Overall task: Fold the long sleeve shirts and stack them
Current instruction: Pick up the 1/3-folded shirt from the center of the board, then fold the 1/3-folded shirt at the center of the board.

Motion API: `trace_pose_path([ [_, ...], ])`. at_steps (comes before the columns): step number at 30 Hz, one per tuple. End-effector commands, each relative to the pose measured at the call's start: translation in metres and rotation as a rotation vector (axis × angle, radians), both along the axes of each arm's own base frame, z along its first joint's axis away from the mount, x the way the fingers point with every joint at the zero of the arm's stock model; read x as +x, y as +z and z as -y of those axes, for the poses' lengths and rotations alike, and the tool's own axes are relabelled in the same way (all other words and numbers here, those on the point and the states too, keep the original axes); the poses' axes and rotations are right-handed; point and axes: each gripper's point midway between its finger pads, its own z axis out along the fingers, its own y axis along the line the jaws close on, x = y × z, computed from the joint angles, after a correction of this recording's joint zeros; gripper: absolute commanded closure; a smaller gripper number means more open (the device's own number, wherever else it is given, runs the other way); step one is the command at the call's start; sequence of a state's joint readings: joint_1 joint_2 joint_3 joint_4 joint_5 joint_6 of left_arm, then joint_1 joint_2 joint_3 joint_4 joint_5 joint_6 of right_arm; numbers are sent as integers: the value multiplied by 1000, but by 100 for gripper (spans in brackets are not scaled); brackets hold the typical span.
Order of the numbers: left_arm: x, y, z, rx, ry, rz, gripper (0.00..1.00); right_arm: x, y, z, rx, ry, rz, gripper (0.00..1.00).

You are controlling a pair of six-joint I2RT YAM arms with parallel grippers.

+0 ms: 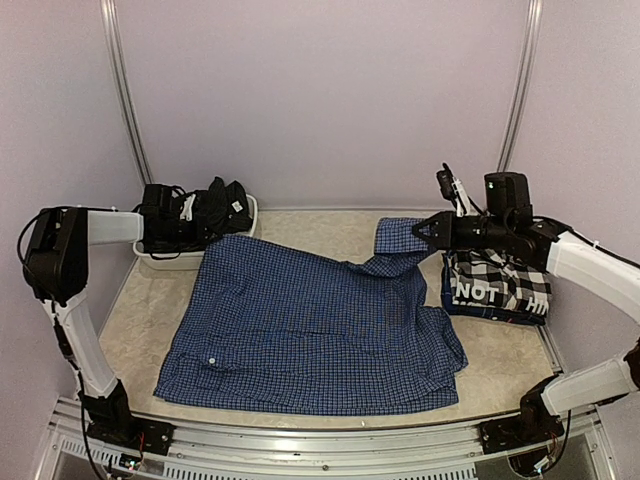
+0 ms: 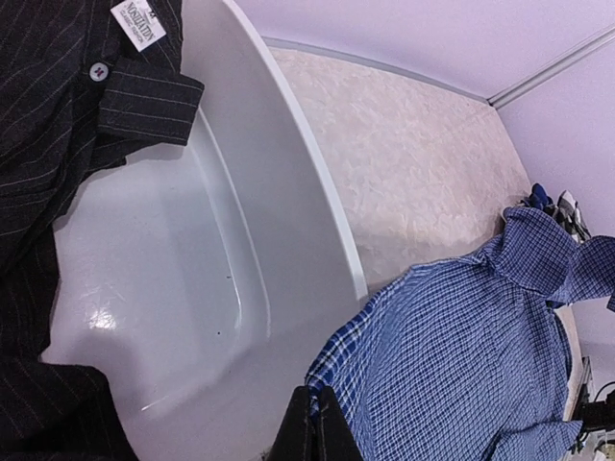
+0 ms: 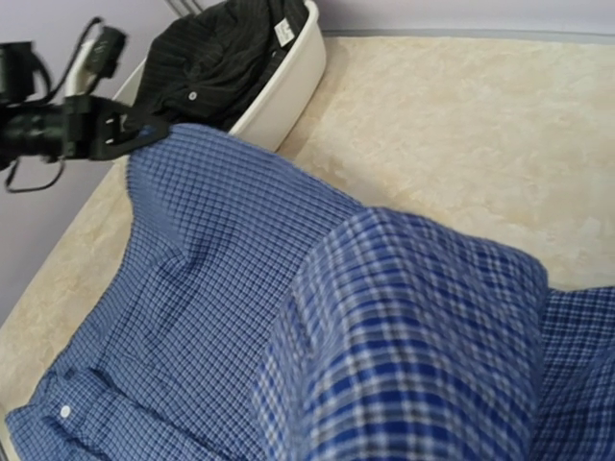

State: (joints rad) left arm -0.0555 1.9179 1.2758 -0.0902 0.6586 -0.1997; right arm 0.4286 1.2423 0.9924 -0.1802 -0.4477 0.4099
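Blue checked shirt [image 1: 310,330] is lying spread across the table [image 1: 320,225]. At 2 o'clock the right gripper [image 1: 425,231] is holding its sleeve raised, jaws pinched on the cloth. The left gripper [image 2: 313,408] is clamping the shirt's 10 o'clock corner beside a white tub [image 2: 240,192] containing the black shirt [image 2: 48,115]. The black-and-white shirt [image 1: 500,285] is sitting folded at 3 o'clock.

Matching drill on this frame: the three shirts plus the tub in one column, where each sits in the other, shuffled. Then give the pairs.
1. blue shirt
2. black shirt
3. checked shirt
4. white tub

A. bundled at the right edge of the table
B. far left corner of the table
C. spread over the middle of the table
D. lying in the tub

Pairs: 1-C, 2-D, 3-A, 4-B
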Motion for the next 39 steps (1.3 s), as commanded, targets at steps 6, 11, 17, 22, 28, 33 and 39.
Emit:
trace_pose_path([
  [6, -22, 45, 7, 190, 82, 255, 100, -16, 24, 9, -7, -17, 42, 100],
  [11, -35, 48, 13, 251, 104, 296, 100, -33, 22, 17, 10, -27, 7, 100],
  [17, -48, 47, 11, 345, 170, 327, 100, -55, 17, 26, 24, -41, -47, 100],
  [22, -62, 46, 9, 426, 205, 380, 100, -71, 14, 34, 34, -61, -87, 100],
  [28, -72, 44, 15, 485, 215, 392, 99, -92, 11, 36, 72, -52, -161, 100],
  [33, -83, 33, 19, 544, 225, 365, 100, -111, 5, 33, 71, -33, -230, 100],
  [39, -99, 21, 9, 577, 284, 333, 100, -138, 3, 29, 85, 26, -305, 100],
])
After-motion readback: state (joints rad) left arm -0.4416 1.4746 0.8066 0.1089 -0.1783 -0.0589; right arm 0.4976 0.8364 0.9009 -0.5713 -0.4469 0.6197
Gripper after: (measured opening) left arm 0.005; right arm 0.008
